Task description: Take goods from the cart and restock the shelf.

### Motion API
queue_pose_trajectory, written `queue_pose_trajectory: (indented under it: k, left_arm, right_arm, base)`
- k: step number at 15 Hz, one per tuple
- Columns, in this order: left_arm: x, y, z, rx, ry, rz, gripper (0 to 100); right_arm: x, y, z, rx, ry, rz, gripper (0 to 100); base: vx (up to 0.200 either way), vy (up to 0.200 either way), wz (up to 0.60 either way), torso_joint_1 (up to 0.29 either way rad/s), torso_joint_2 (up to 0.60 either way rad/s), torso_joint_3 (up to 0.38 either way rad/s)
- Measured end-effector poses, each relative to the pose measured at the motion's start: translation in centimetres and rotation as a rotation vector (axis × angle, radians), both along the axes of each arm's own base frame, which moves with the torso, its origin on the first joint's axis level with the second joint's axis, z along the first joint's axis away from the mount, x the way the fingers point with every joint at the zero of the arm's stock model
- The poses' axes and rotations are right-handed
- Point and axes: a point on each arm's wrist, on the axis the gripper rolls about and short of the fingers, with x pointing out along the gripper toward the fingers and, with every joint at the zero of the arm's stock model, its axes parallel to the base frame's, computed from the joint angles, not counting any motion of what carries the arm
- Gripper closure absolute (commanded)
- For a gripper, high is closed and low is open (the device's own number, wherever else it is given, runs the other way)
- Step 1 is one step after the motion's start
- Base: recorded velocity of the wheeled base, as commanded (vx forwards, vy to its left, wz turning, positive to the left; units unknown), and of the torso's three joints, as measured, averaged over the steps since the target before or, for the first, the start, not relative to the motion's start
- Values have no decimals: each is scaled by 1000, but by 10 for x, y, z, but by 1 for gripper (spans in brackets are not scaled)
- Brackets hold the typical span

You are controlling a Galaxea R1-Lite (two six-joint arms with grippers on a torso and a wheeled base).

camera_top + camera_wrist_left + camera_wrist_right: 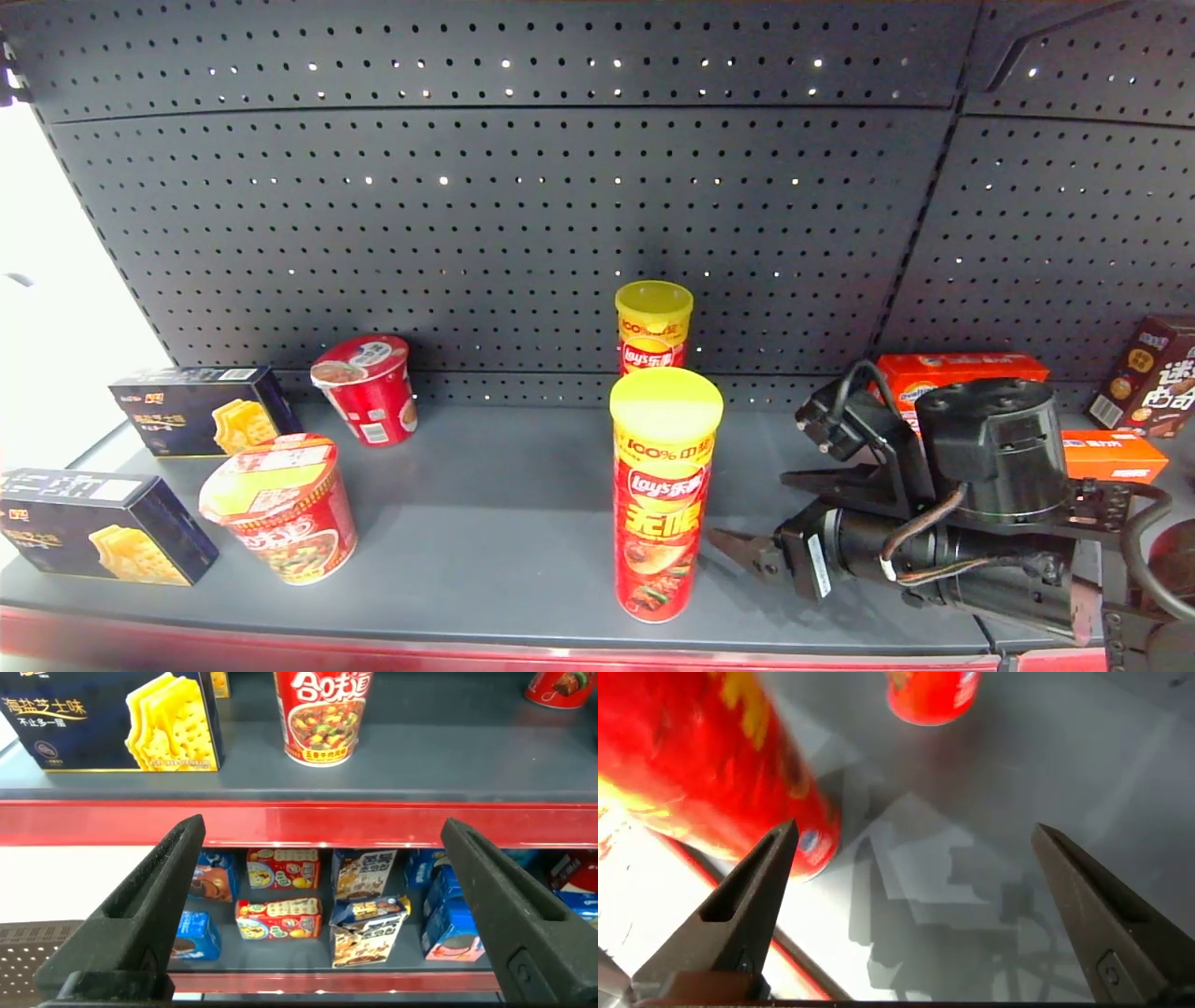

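- Right pincer point(747, 507): jaws spread wide, nothing between them; lies low over the shelf's near right part, tips pointing left.
- Near crisp can point(661, 495): red, yellow lid, upright near the shelf's front edge, just left of the right pincer's tips, outside the jaws.
- Far crisp can point(653, 327): same kind, upright against the back panel, directly behind the near can.
- Left pincer point(322, 829): jaws wide apart, empty; held before the red front lip point(523, 821) of the shelf.
- Shelf point(485, 485): dark grey deck, perforated back panel point(467, 233).
- Near noodle cup point(280, 509): red, front left, leaning slightly.
- Far noodle cup point(367, 387): red, farther back on the left, also tilted.
- Cracker boxes, two: dark blue, one at the near left point(98, 527), one behind it point(201, 411).
- Orange boxes, two: far right, one behind the right arm point(962, 373), one lying flat beside it point(1111, 455).
- Brown box point(1153, 378): upright, far right edge.
- Lower shelf packs point(280, 919): assorted small boxes, below the red lip.
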Motion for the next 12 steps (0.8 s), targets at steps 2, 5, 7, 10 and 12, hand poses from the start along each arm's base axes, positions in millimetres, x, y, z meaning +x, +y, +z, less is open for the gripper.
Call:
queue_pose_trajectory:
  k: [2, 5, 7, 10, 12]
  left_arm:
    - [0, 0, 0, 0, 0, 0, 0]
    - [0, 0, 0, 0, 0, 1, 0]
    - [0, 0, 0, 0, 0, 1, 0]
    - [0, 0, 0, 0, 0, 1, 0]
    - [0, 0, 0, 0, 0, 1, 0]
  right_arm:
    - [-2, -5, 1, 2, -1, -7, 0]
    - [-2, -14, 4, 12, -9, -34, 0]
    - [-4, -17, 4, 15, -10, -39, 0]
    - [-10, -23, 11, 40, -38, -43, 0]
    - [-16, -30, 23, 73, -81, -49, 0]
  base:
    - [0, 0, 0, 0, 0, 0]
    - [0, 0, 0, 0, 0, 0]
    - [0, 0, 0, 0, 0, 0]
    - [0, 0, 0, 0, 0, 0]
    - [0, 0, 0, 0, 0, 0]
